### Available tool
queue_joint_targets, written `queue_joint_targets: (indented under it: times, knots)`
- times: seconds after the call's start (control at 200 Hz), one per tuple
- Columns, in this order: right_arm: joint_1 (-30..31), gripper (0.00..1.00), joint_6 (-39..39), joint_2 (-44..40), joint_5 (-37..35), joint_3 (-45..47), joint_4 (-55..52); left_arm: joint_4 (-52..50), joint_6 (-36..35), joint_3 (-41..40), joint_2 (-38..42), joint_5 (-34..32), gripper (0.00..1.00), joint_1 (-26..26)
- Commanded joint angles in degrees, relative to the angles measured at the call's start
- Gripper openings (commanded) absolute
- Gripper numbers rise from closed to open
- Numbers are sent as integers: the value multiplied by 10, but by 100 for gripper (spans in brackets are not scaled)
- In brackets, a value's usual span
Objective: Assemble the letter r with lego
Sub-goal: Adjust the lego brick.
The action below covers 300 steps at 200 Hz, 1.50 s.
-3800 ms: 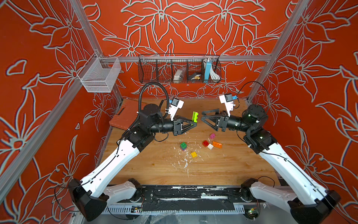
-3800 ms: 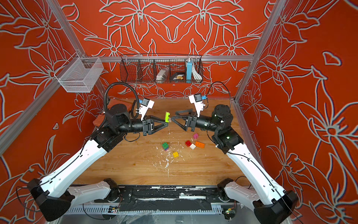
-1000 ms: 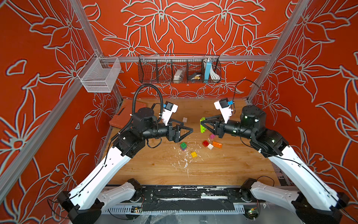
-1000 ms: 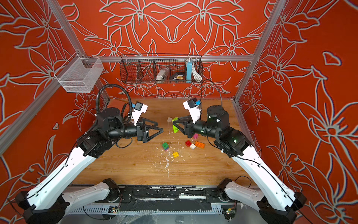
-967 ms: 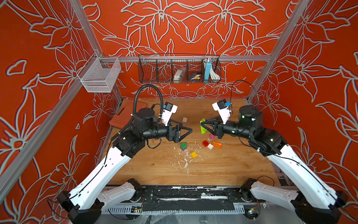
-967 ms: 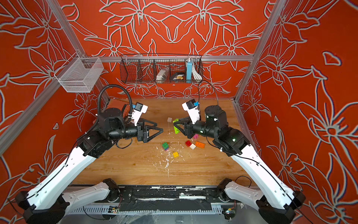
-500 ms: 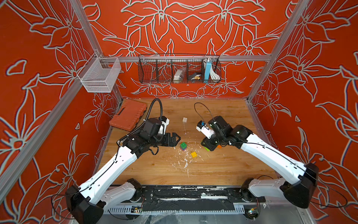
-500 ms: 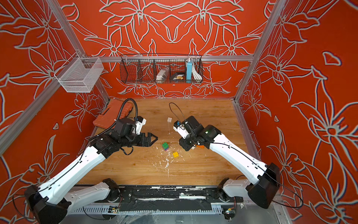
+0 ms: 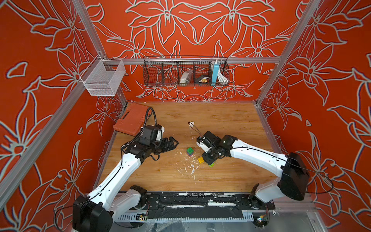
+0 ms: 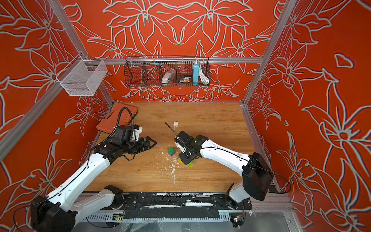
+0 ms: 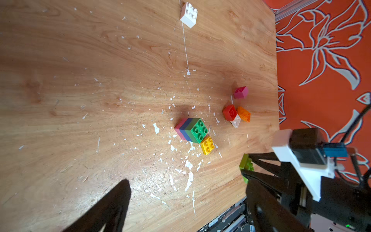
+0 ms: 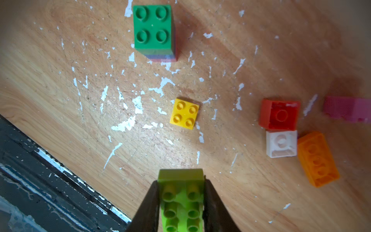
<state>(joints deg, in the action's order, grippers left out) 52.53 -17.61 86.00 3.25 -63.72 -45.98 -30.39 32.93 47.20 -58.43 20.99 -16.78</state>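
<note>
Both top views: inventory, largest first.

1. Wooden table [image 9: 220,120], flecked with white debris near its middle.
2. Orange ribbed case [image 9: 131,120], flat in the far corner on the left arm's side.
3. Left gripper [image 9: 176,145], well above the table beside the bricks. The jaws are spread wide and hold nothing.
4. Right gripper [image 12: 180,181], tipped down and clamped on the lime brick.
5. Stack of three bricks [image 12: 153,26], green on blue on pink. It stands upright with its studs up, between the two grippers.
6. Lime brick [image 12: 181,200], two studs wide. Its long axis runs across the fingers and its studs face the wrist camera. One end pokes out from between the fingertips, just beside the yellow brick. It is held clear of the table.
7. Orange brick [image 12: 317,158], oblong, hollow side up, touching the small white brick.
8. Pink brick [image 12: 347,109], near the red one.
9. Red brick [image 12: 279,114], hollow side up.
10. Small white brick [image 12: 281,143], hollow side up, against the red one.
11. Yellow brick [image 12: 184,113], square, studs up.
12. White brick [image 10: 176,124], alone, well apart toward the back.
</note>
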Motion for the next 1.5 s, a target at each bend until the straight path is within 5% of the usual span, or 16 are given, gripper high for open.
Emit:
queue_joint_targets:
  times: [0.0,0.505,1.496]
  knots:
    - [4,0,-67,15,-14,5,18,15,15,-13,13,-7,91,7]
    - [5,0,-144,119,-10,-40,-12,19,7,-33,12,-13,92,10]
    - [5,0,-166,202,-16,-80,-32,18,-4,-32,6,6,92,10]
